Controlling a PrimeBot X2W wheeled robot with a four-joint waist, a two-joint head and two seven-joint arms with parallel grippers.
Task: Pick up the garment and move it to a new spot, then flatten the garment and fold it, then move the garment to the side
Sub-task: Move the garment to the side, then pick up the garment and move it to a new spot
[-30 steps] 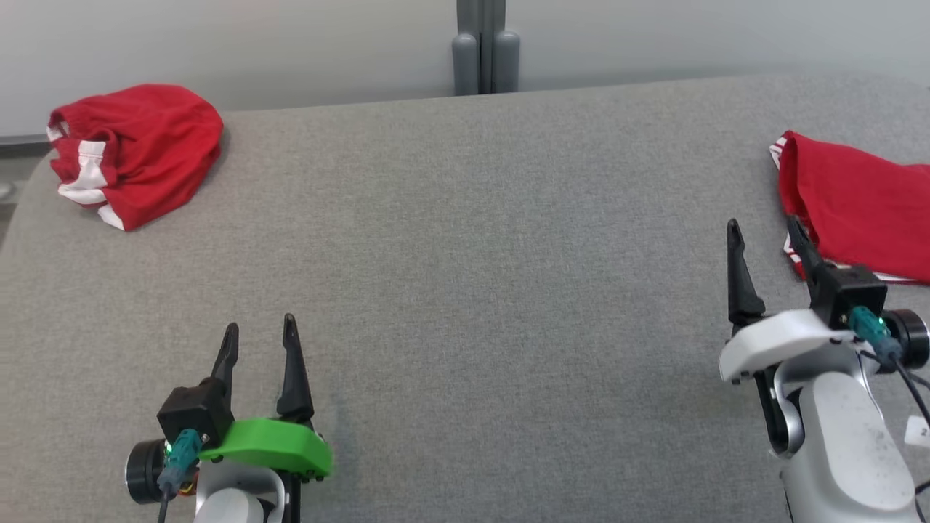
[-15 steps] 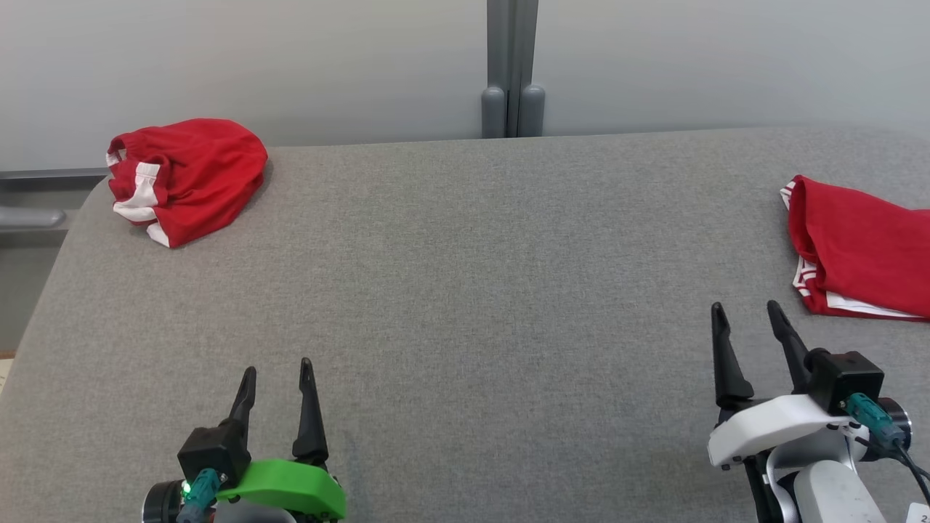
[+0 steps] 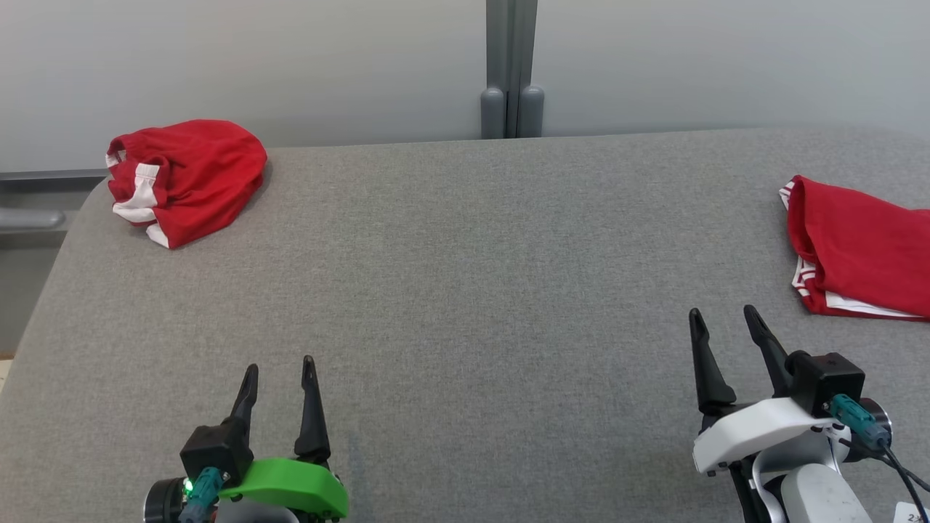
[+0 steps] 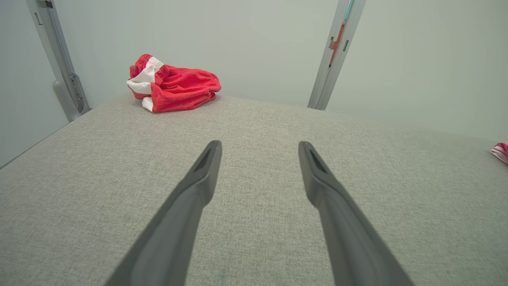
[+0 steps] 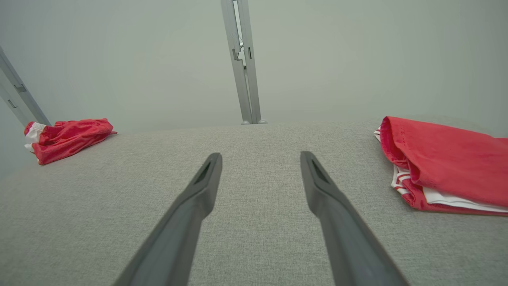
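Grey fabric-covered table (image 3: 465,290): takes up most of head view, surface flat, far-L corner rounded. Pale wall (image 3: 290,65) behind it, w/ grey vertical post (image 3: 511,65) at ctr of far edge.

Folded garment (image 3: 864,240): red w/ white trim, lies flat at R edge of table, partly cut off by frame. Layers stacked, white striped edges showing on its near side.

Crumpled garment (image 3: 192,174): red w/ white panels, bunched in a heap on far-L corner, well apart from both arms.

Right gripper (image 3: 723,311): near-R of table, white housing. Fingers spread, nothing between them. Tips near the folded garment's near corner, not touching it.

Left gripper (image 3: 280,363): near-L, green housing. Fingers spread, empty, over bare fabric. In its wrist view the crumpled garment lies ahead and to the L.
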